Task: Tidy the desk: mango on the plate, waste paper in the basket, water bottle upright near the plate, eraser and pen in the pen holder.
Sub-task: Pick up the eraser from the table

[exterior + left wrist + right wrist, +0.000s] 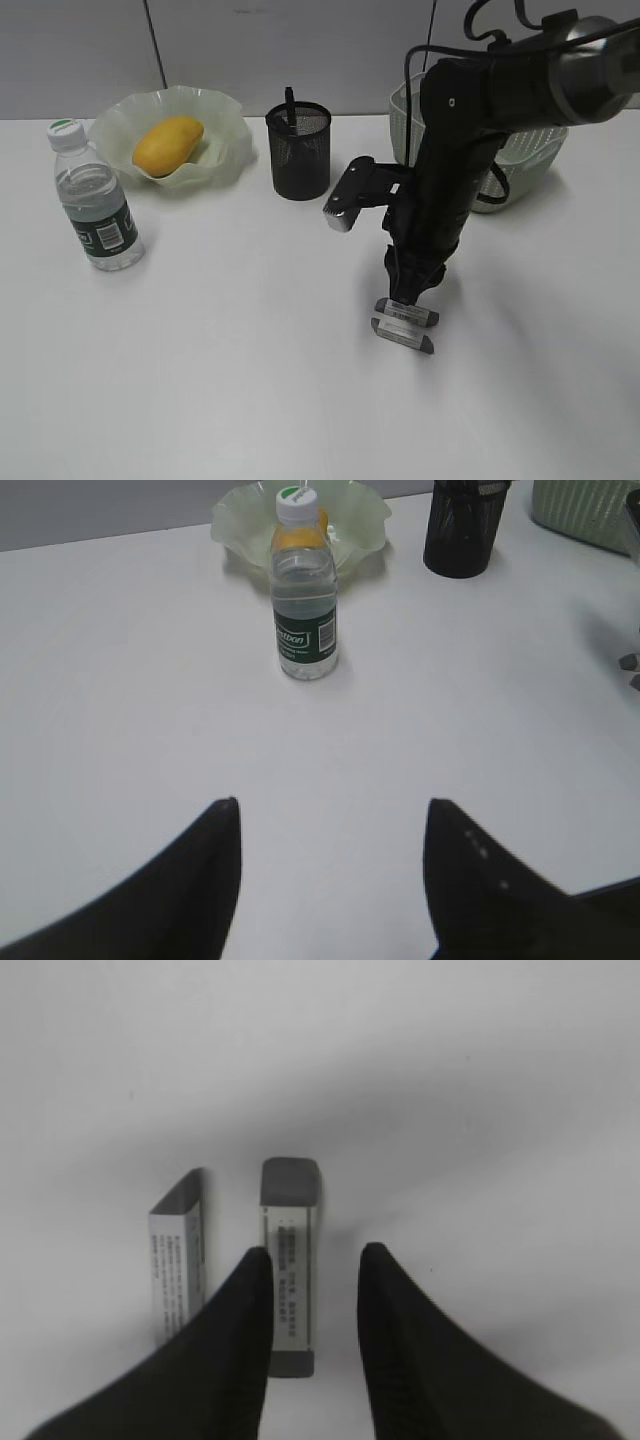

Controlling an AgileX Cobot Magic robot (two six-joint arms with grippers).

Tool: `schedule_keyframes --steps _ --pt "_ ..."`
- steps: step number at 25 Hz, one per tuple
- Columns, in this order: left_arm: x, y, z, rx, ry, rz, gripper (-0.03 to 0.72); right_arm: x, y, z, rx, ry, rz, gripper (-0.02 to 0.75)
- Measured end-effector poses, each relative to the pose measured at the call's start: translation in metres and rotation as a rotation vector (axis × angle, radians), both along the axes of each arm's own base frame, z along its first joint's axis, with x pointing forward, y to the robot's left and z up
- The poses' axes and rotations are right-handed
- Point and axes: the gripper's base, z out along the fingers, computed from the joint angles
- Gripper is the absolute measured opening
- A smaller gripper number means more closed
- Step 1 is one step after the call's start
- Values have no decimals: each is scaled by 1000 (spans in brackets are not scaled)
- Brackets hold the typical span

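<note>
Two grey erasers point(405, 325) lie side by side on the desk point(220, 380), lower right of centre in the exterior view, with the right gripper point(405, 290) pointing down just above the rear one. Upper left: the mango point(167, 145) sits in the plate point(225, 125); the water bottle point(95, 200) stands upright at left, near the plate. The pen holder point(298, 152) is top centre with a dark pen point(289, 105) in it; the basket point(535, 150) is upper right, partly behind the arm.

Left wrist view — left gripper point(330, 880) at the bottom edge, jaws spread wide, nothing between them. Bottle point(305, 590) upright at top centre, plate point(365, 520) behind it.

Right wrist view — right gripper point(315, 1340) partly open, empty; its left finger overlaps the near end of the centre eraser point(290, 1260). Whether it touches, cannot tell. Second eraser point(178, 1255) just left.
</note>
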Motion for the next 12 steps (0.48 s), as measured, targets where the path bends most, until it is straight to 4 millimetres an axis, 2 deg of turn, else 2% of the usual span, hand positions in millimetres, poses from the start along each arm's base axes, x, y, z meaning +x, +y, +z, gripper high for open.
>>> schedule_keyframes --steps 7,12 --pt "0 0 0 0 0 0 446 0 0 -15 -12 28 -4 248" --pt "0 0 0 0 0 0 446 1 1 -17 -13 36 -5 248"
